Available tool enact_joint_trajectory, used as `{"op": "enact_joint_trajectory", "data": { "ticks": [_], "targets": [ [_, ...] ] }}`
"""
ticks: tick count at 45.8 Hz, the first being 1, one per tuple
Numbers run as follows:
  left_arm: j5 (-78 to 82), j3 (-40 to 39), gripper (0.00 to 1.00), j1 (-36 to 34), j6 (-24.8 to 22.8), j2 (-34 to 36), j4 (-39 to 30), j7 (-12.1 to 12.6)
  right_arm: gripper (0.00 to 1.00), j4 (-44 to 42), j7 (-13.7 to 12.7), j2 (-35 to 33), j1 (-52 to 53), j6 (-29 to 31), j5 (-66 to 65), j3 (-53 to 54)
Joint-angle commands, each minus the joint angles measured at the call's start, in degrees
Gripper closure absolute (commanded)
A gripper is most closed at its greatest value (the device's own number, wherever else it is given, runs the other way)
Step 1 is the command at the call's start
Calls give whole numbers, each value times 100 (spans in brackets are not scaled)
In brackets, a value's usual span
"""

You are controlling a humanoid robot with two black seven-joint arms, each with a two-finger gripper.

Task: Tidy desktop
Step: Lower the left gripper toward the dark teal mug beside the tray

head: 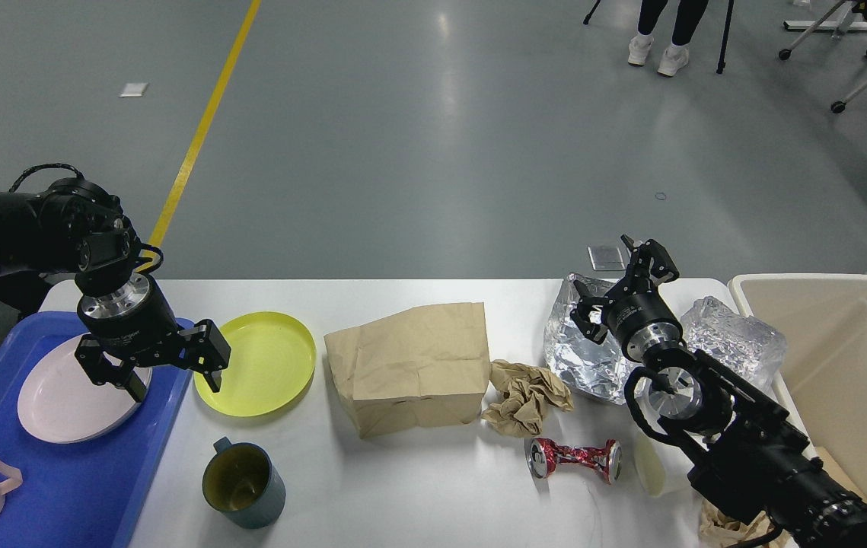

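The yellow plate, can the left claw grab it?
Probably yes. The left claw is open and hangs in the air just left of the yellow plate's rim, with nothing between them.

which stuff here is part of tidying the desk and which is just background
Part of the job:
desktop
yellow plate
dark mug
paper bag
crumpled paper
crushed can
foil wrap
blue tray
beige bin

Just background:
yellow floor line
person's feet
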Motion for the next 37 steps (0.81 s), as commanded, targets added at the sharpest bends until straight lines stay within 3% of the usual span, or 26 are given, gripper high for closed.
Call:
{"op": "enact_joint_trajectory", "data": {
  "ticks": [1,29,37],
  "targets": [
    [154,-10,3,35,0,3,-3,-2,0,0,0,0,0,-5,0,0],
    [216,-406,3,395,0,-24,-65,-2,0,0,0,0,0,-5,0,0],
    [260,-405,3,378,0,-24,-442,-2,0,0,0,0,0,-5,0,0]
  ]
}}
